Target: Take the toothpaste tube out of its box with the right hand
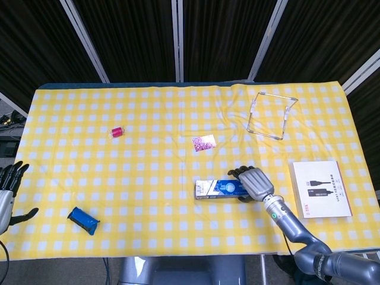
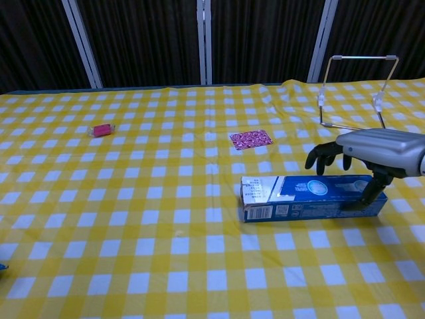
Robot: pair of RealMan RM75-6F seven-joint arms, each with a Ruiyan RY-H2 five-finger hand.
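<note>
Toothpaste box, long blue cardboard [image 1: 227,189] [image 2: 312,197], lies flat just below the small pink patterned card [image 1: 203,143] [image 2: 250,139] — flaps closed. Right hand [image 1: 251,183] [image 2: 362,154] arched over the box's right end, fingers curled down around it — grip unclear. Left hand [image 1: 8,193] spread, empty.

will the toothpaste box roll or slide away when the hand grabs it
The toothpaste box lies flat on a long face, so it probably won't roll. It looks like light cardboard on the tablecloth, so it may skid or swivel. The right hand spans one end, so that end may dent.
</note>
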